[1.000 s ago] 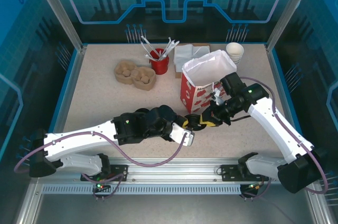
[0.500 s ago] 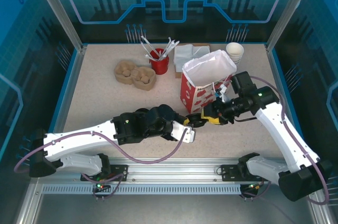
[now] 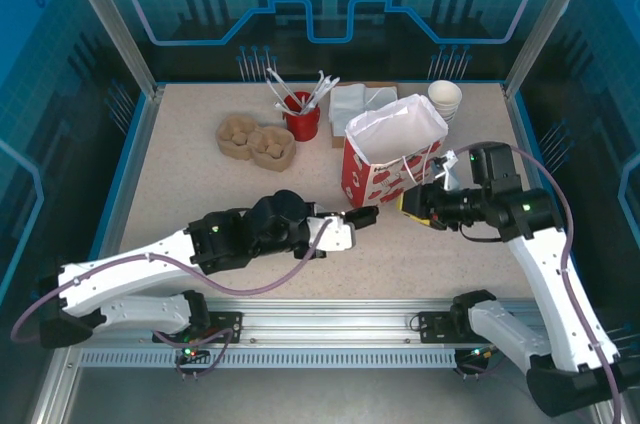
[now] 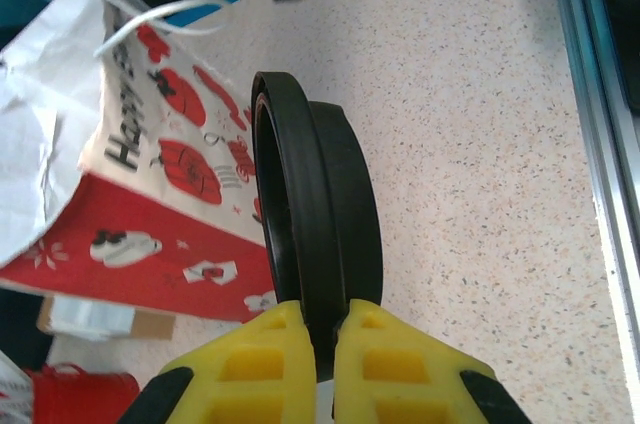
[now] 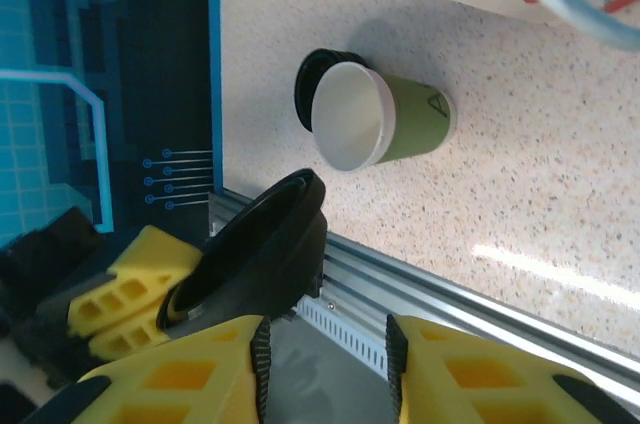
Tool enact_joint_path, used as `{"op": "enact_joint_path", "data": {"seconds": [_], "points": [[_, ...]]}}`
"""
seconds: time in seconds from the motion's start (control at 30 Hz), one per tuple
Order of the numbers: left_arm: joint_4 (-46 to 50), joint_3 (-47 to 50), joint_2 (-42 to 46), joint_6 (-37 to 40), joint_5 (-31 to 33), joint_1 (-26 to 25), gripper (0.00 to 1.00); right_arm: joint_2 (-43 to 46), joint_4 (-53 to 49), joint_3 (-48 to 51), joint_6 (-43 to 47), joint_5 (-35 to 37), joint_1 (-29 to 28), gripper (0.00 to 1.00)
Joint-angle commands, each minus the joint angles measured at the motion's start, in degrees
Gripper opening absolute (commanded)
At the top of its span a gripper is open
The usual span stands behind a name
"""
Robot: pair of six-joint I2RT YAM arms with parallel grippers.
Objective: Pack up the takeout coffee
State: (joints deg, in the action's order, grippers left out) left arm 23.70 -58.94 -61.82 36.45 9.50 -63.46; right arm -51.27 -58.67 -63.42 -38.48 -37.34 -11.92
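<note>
An olive-green paper cup [image 5: 400,124] with an open, white-lined mouth stands upright on the table, with no lid on it. A black edge [image 5: 303,84] shows behind its rim. My left gripper [image 3: 362,216] [image 4: 322,314] is shut on a round black lid [image 4: 320,194] [image 5: 255,254], held edge-on just in front of the red-and-white paper bag [image 3: 395,144] [image 4: 150,194]. My right gripper [image 3: 412,202] [image 5: 325,329] stands open a little to the right of the lid, with nothing between its fingers.
At the back of the table are a red cup of utensils [image 3: 301,116], a brown pulp cup carrier [image 3: 256,139], napkins [image 3: 350,99] and a stack of white cups [image 3: 446,96]. The aluminium front rail [image 5: 450,294] runs close below the grippers.
Both grippers were together at the lid. The right one has drawn back to the right and off it. The left arm has shifted left and towards the bag with the lid.
</note>
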Motion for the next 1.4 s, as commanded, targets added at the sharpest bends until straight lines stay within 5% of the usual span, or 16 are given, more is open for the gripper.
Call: {"op": "enact_joint_path", "data": {"seconds": [0.0, 0.37, 0.6, 0.83, 1.37], "points": [[2.80, 2.00, 3.15, -8.89, -3.47, 2.73, 0.09, 2.91, 5.54, 2.81, 0.43, 0.45, 0.76, 0.36], [2.36, 10.93, 11.89, -28.57, -15.87, 14.39, 0.10, 7.41, 14.29, 12.66, -4.94, -1.33, -0.43, 0.36], [0.20, 15.20, 13.68, -36.36, -18.74, 18.39, 0.10, 7.92, 21.29, 19.54, -9.43, 0.88, -6.05, 0.36], [-3.55, 17.83, 14.19, -45.78, -23.30, 22.53, 0.09, 6.17, 32.35, 25.12, -14.13, 7.11, -15.04, 0.36], [-8.07, 21.03, 12.52, -65.33, -29.93, 31.61, 0.09, 2.53, 48.21, 30.29, -17.05, 19.02, -25.72, 0.45]]}}
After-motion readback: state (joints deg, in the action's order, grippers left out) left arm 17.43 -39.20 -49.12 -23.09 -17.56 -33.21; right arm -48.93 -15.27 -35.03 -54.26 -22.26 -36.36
